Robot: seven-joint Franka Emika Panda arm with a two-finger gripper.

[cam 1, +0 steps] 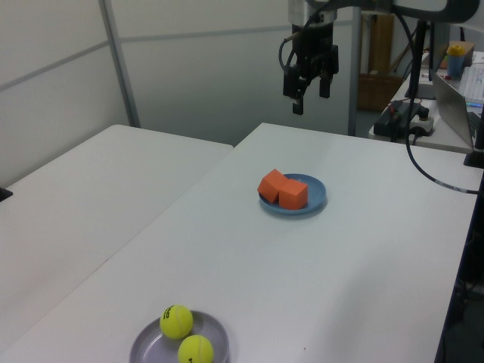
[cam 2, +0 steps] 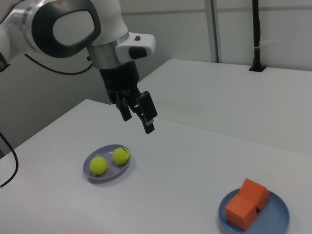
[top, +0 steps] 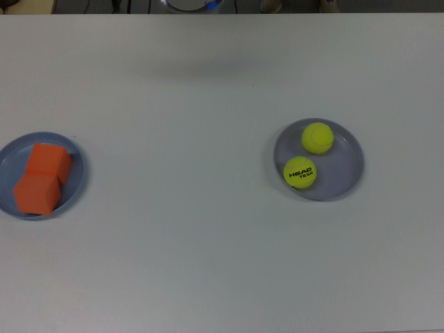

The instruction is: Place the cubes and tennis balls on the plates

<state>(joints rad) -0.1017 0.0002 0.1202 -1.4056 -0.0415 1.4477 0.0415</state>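
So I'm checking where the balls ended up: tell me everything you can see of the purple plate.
The lavender plate is round, shallow and rimmed, with a smooth, slightly glossy look. It lies flat on the white table, on the top view's right, far from the blue plate. Both tennis balls rest in it side by side; one shows black "HEAD" lettering. The gripper hangs above the table, clear of the plate.

White rounded arm (cam 2: 63, 27), dark joint panel, black gripper (cam 2: 138, 117), black cable.
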